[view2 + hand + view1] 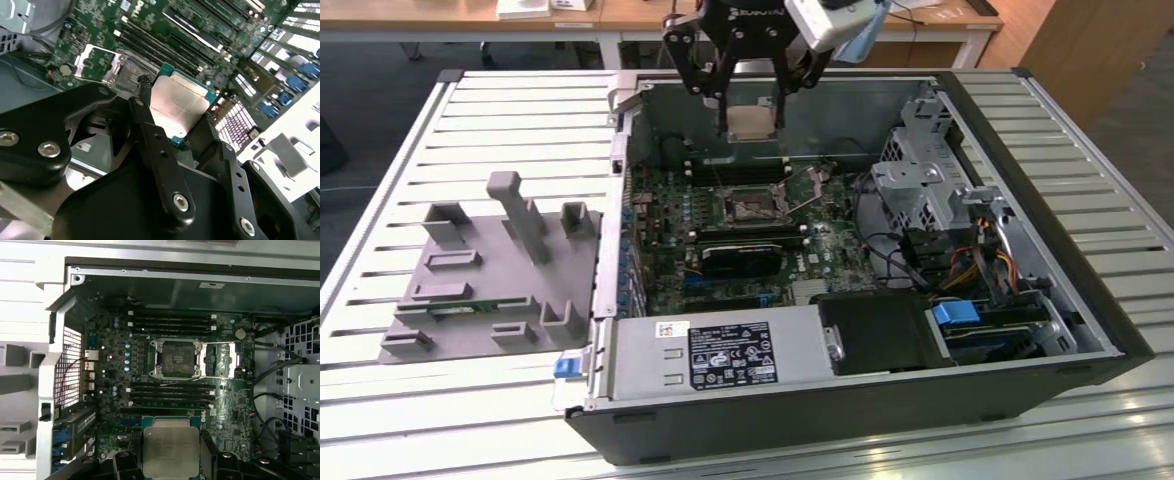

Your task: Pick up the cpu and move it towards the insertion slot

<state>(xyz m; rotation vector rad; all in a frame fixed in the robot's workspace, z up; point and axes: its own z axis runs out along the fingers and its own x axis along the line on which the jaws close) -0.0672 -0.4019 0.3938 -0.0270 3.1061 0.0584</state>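
Note:
My gripper (pixel 751 126) hangs above the far part of the open computer case, shut on the cpu (pixel 751 117), a flat silver square with a pale rim. In the second wrist view, two black fingers (pixel 143 95) clamp opposite edges of the cpu (pixel 181 104), which has a green edge. In the first wrist view the cpu (pixel 171 446) sits level in the gripper (pixel 171 460). The insertion slot (pixel 175 358) lies beyond it on the motherboard, with a silver frame, a dark centre and its cover plate swung open beside it. In the exterior view the insertion slot (pixel 750 205) is below the cpu.
Long black memory slots (pixel 172 392) run between the cpu and the slot. A glossy black block (pixel 740 260), a power supply (pixel 720 355), a drive cage (pixel 927 180) and cables crowd the case. A grey moulded fixture (pixel 494 270) lies on the slatted table (pixel 520 110).

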